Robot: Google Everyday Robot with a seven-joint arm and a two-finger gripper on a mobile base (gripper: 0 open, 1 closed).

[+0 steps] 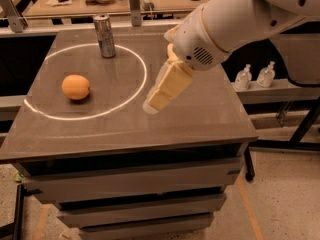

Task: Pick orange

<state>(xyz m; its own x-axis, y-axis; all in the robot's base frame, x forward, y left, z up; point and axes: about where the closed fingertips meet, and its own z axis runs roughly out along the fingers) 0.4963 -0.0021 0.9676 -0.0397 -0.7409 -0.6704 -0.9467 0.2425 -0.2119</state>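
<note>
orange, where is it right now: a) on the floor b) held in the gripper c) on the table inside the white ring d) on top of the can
c: the orange rests on the table inside the white ring, while the gripper hangs right of the ring, apart from it.
</note>
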